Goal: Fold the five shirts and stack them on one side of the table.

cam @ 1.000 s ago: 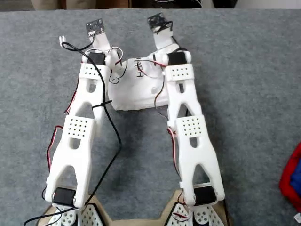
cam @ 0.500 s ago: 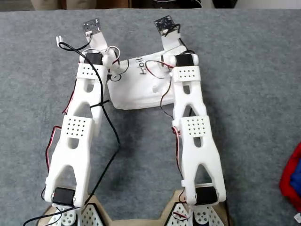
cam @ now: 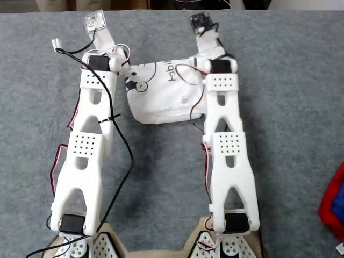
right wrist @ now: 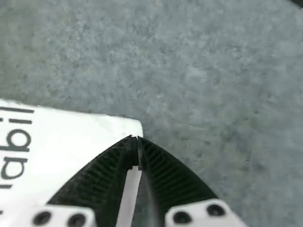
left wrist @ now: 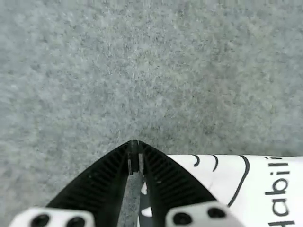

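RIGHT TAKES A CORNER: The left end effector [left wrist: 134,145] is pressed together, its black ribbed fingers [left wrist: 104,175] meeting at the tips, with the edge of a white shirt [left wrist: 236,189] just beside them. The right end effector [right wrist: 135,139] is likewise closed, clamped on the opposite corner of the same shirt, where a strip of white cloth shows between its fingers [right wrist: 170,175]. The shirt spans the gap between the two end effectors, gripped only by the right one. A black line drawing [left wrist: 227,175] and black lettering [left wrist: 279,198] sit on the cloth just beside the left end effector, and more lettering runs close beside the right one. From above, the garment hangs back from the right end effector toward the bases, between the left arm [cam: 88,156] and the right arm [cam: 228,156], its near edge lying on the grey surface [cam: 290,80]. Grey cover stretches ahead of both end effectors. Well out past the right end effector's outer side, at the surface's edge, lies a red and blue bundle of cloth [cam: 336,201].
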